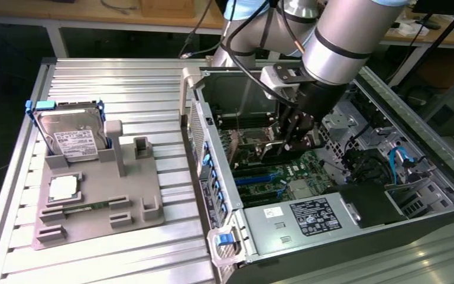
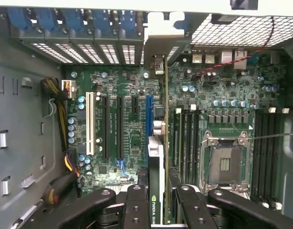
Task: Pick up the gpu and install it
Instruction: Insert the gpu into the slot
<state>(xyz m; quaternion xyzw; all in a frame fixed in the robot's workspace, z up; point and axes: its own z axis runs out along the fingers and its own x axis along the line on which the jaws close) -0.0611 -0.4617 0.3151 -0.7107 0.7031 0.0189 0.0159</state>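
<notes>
Clamping the card (image 2: 156,167) edge-on in my pincer (image 1: 294,141), its length parallel with the blue slot (image 1: 252,176) at the exterior view's seven o'clock.

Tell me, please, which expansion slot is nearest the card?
The blue plastic slot, beside the thin dark gpu card; the black slots and white slot lie farther off.

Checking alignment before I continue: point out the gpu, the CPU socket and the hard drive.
gpu (image 2: 156,171): wrist view, on the card's thin edge, seen edge-on.
CPU socket (image 2: 224,164): wrist view, on the socket's open middle.
hard drive (image 1: 77,144): exterior view, on its white label.
</notes>
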